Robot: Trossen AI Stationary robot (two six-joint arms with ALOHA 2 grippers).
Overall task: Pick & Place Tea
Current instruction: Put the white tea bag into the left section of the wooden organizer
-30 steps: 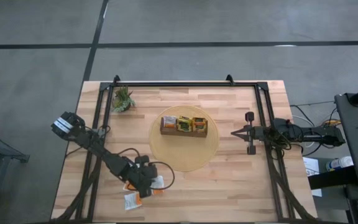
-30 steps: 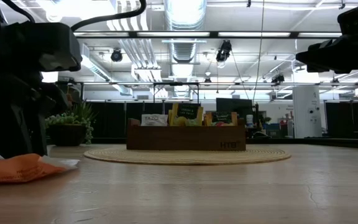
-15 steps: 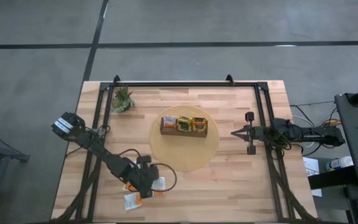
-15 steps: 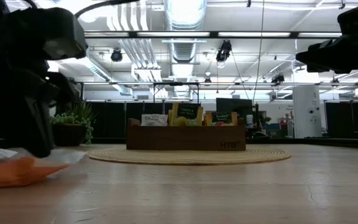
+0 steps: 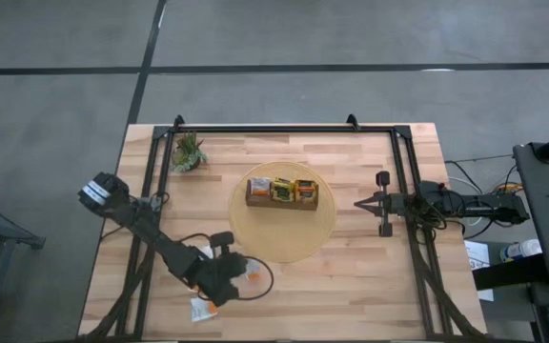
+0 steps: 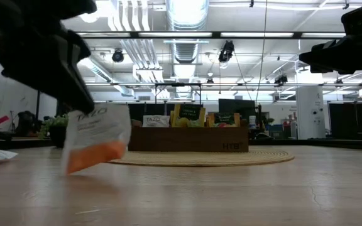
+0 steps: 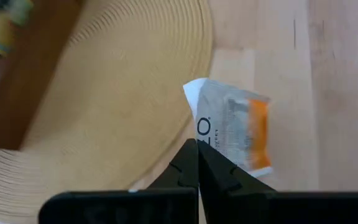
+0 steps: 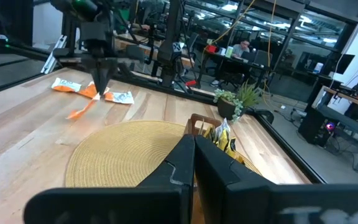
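Since a second ago the left gripper [image 5: 239, 276] has pinched its fingers together on a white-and-orange sachet [image 6: 97, 137] and lifted it off the pile; in the low view the flat paper square now hangs clear of the pale wood-grain table [image 5: 370, 286], tilted, its orange band lowest. In the left wrist view the two dark fingers meet on one edge of the sachet [image 7: 234, 132], with the ribbed rim of the round woven mat [image 7: 117, 93] just beyond.

From the table's centre, this gripper is at about seven o'clock, just off the mat's edge. More sachets [image 5: 201, 307] lie flat on the wood a little further toward seven o'clock.

The brown wooden tray [image 5: 282, 202] sits on the mat at the centre, upright sachets standing in its compartments. A small spiky green potted plant [image 5: 188, 152] stands at ten o'clock.

The right gripper [image 5: 360, 203] waits at three o'clock, fingers closed together and holding nothing.
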